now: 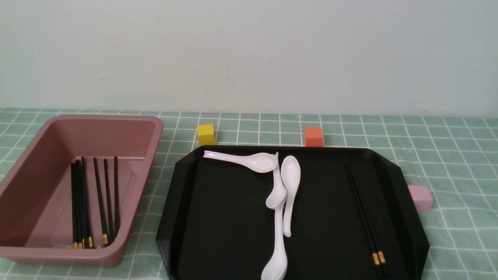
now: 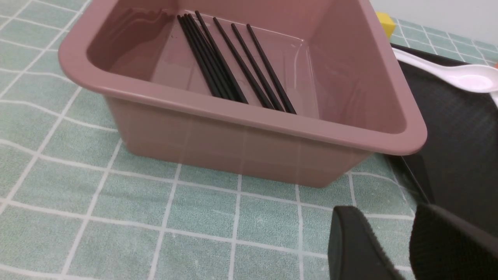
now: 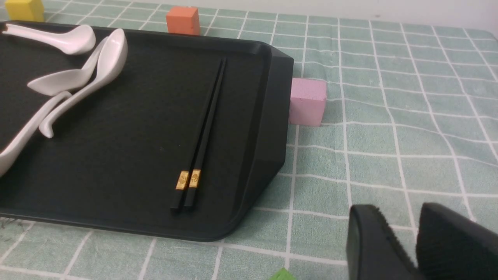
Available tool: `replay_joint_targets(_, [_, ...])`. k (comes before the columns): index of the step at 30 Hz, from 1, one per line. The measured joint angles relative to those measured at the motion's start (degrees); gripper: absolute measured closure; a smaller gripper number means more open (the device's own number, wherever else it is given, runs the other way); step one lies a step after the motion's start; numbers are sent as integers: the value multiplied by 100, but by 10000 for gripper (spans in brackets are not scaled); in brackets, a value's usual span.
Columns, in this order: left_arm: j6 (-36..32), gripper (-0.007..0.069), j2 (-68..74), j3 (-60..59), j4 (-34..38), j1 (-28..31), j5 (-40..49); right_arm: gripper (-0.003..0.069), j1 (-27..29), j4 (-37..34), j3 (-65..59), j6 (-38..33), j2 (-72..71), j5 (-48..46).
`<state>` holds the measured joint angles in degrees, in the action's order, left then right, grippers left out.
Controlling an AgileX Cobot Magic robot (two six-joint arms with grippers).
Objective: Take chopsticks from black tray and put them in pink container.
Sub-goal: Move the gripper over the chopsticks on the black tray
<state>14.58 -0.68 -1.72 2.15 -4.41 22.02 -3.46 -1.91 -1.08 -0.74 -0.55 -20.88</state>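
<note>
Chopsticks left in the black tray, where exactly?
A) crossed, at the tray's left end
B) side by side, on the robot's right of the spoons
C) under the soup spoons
B: the two chopsticks lie alongside each other, right of the white spoons.

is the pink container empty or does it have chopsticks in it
Not empty: the pink container has several black chopsticks lying on its floor, visible in the front and left wrist views.

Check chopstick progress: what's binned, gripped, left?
Done: a batch of chopsticks lies in the pink container. In hand: nothing; left gripper and right gripper are open and empty. Left: two chopsticks on the black tray.
</note>
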Motion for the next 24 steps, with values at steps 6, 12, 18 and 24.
replay_joint_targets(6, [0, 386, 0, 0, 0, 0, 0, 445, 0, -866, -14, 399, 0, 166])
replay_joint_targets(12, [0, 386, 0, 0, 0, 0, 0, 440, 0, -3309, -29, 1629, 0, 494])
replay_joint_targets(18, [0, 386, 0, 0, 0, 0, 0, 433, 0, -4362, -29, 1795, 0, 538])
replay_joint_targets(24, [0, 386, 0, 0, 0, 0, 0, 432, 0, -4748, 220, 1554, 0, 578])
